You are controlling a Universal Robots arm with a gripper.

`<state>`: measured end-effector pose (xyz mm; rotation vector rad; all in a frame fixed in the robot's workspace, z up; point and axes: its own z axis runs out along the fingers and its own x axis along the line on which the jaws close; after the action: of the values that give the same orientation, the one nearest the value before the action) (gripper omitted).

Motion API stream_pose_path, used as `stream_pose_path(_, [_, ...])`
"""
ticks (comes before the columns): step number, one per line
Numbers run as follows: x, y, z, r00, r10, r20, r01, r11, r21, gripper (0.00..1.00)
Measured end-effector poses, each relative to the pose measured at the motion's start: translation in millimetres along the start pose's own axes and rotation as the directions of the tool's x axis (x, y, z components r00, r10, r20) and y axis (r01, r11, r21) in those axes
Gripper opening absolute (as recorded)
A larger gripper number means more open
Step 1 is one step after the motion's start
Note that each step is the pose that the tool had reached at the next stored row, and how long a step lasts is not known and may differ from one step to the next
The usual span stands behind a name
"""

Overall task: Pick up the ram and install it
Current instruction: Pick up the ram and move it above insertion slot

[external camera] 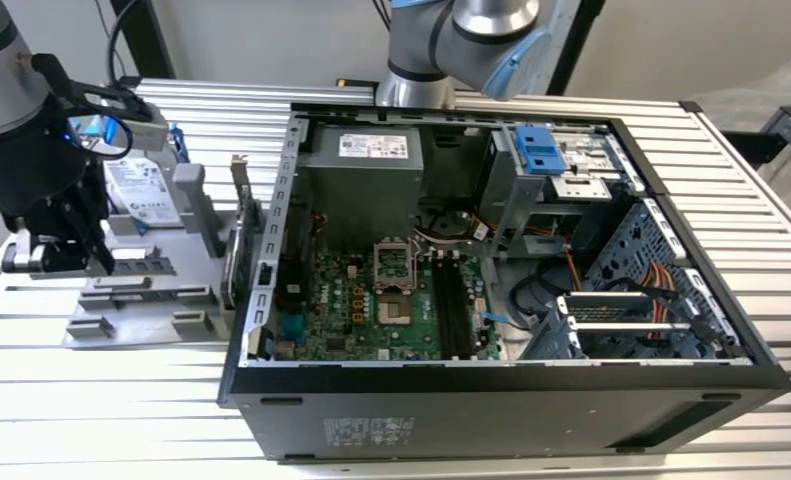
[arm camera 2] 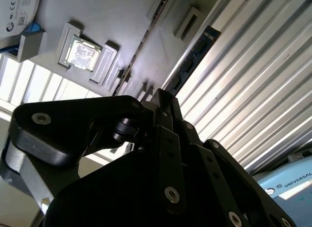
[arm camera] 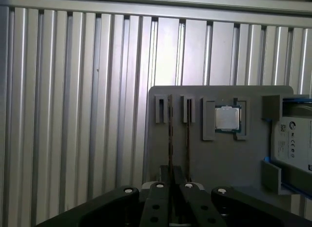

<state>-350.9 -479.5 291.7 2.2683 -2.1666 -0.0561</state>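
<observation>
Dark blue-green slim circuit-board ram stick (arm camera 2: 195,56) is held on edge above the grey plastic holder tray (arm camera: 243,158), long axis running straight out from the black gripper (arm camera: 171,180), and its narrow fingers look pinched on the near end.

First wrist view: gripper (arm camera: 173,175) body is covering the near ends of the ram (arm camera: 169,134) and a second stick (arm camera: 188,132), both edge-on just ahead of the jaws and showing as thin lines. Hard drive (arm camera: 296,139), off to one side of the jaws, is running out past the picture's edge.
</observation>
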Motion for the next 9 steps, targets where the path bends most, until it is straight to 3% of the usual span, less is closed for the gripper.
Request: stream_pose_path(9, [-0.1, 0.4, -3.1, 1.0, 0.0, 0.0001, 0.0, 1.0, 0.0001, 0.0])
